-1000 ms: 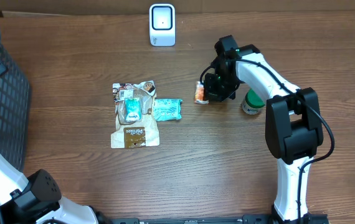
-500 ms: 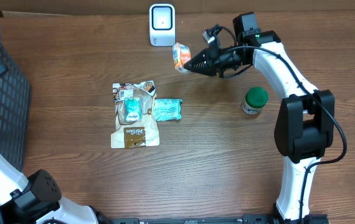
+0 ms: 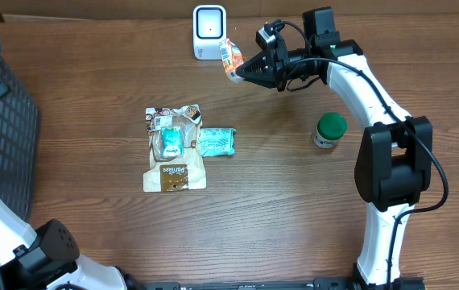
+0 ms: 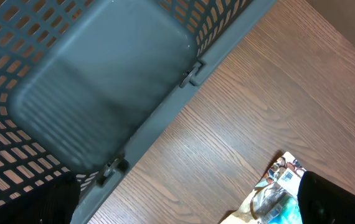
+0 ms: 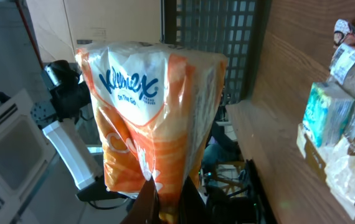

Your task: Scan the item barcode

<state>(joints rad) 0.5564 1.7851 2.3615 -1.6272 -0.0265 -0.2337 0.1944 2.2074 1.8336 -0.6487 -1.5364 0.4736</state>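
Overhead: Scanner [image 3: 209,32] stands upright at far edge of table [image 3: 278,201], white housing, dark window facing me. My right gripper [image 3: 244,71] is clamped on a tissue pack [image 3: 230,60], orange and white. The pack is in the air, just beside the scanner's right front corner and tilted. Cannot tell if it touches the housing. Jar [image 3: 328,130] with green lid sits upright, well to the right of the scanner and nearer to me. Brown bag [image 3: 173,149] lies flat in front of the scanner, slightly left. Teal packet [image 3: 216,142] lies against the bag's right edge, roughly straight in front of the scanner. Basket [image 3: 4,137], dark plastic mesh, is far left of the scanner at the table's edge.

Left wrist: My left gripper [image 4: 184,208] has its jaws spread wide and holds nothing. The dark fingers [image 4: 28,202] show only at the frame's bottom corners. Basket [image 4: 103,74] is directly under the cam, with floor, mesh walls and rim visible. Brown bag [image 4: 277,186] shows one corner only, on bare wood on the scanner's side of the basket.

Right wrist: Tissue pack [image 5: 156,118] fills the centre of the frame, with the "Kleenex On The Go" print toward the cam. The fingers [image 5: 145,202] are pinched together on its lower edge, gripping firmly. A white framed unit at left is part of the room behind, and the gap to the scanner is not readable. Teal packet [image 5: 321,118] and brown bag [image 5: 352,155] appear at right on the wood. Basket [image 5: 215,43] mesh is behind the pack.
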